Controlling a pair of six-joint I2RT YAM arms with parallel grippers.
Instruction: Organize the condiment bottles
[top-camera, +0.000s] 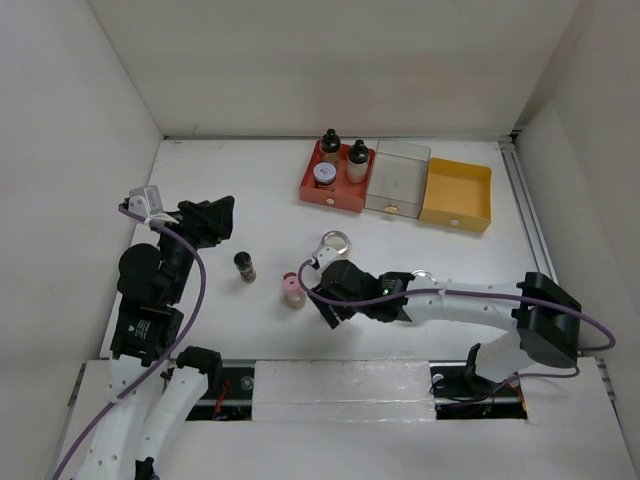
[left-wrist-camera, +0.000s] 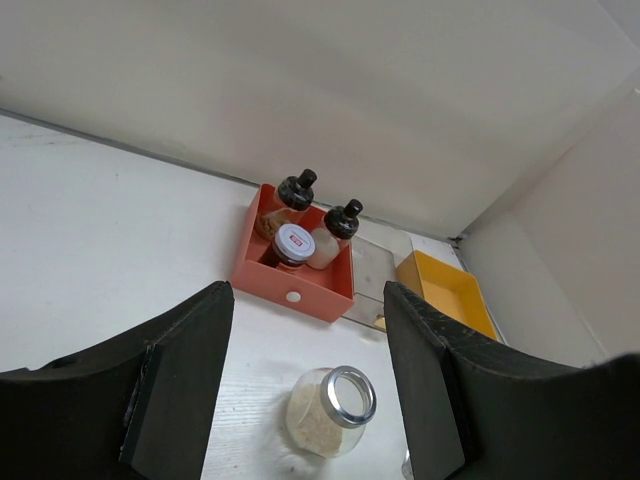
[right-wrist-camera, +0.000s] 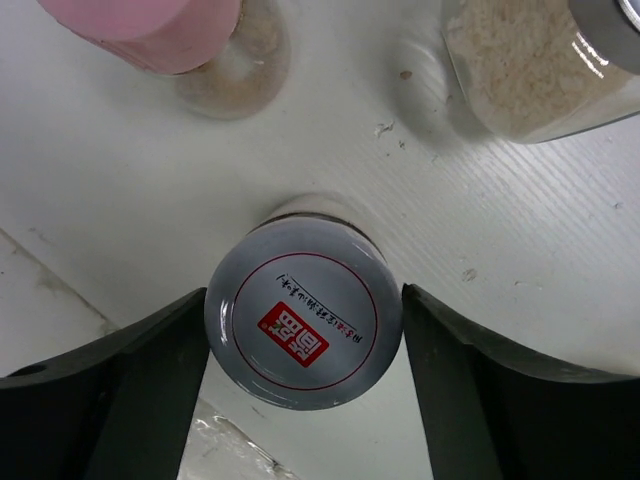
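My right gripper (top-camera: 333, 292) (right-wrist-camera: 304, 300) is closing on the lid of a grey-lidded spice jar (right-wrist-camera: 303, 315) standing on the table; the arm hides this jar in the top view. A pink-capped bottle (top-camera: 292, 290) (right-wrist-camera: 150, 30) stands just left of it. A clear glass jar (top-camera: 334, 243) (left-wrist-camera: 330, 410) stands behind it, and a second glass jar (top-camera: 422, 277) shows beside the right arm. A dark slim shaker (top-camera: 245, 266) stands further left. Two black-capped bottles (top-camera: 330, 143) (top-camera: 358, 153) and another grey-lidded jar (top-camera: 324, 174) sit in the red tray (top-camera: 335, 200). My left gripper (top-camera: 215, 220) (left-wrist-camera: 308, 330) is open and empty.
A clear tray (top-camera: 397, 178) and an orange tray (top-camera: 457, 195) stand in a row right of the red tray at the back. White walls close in the table on the left, back and right. A rail runs along the right edge.
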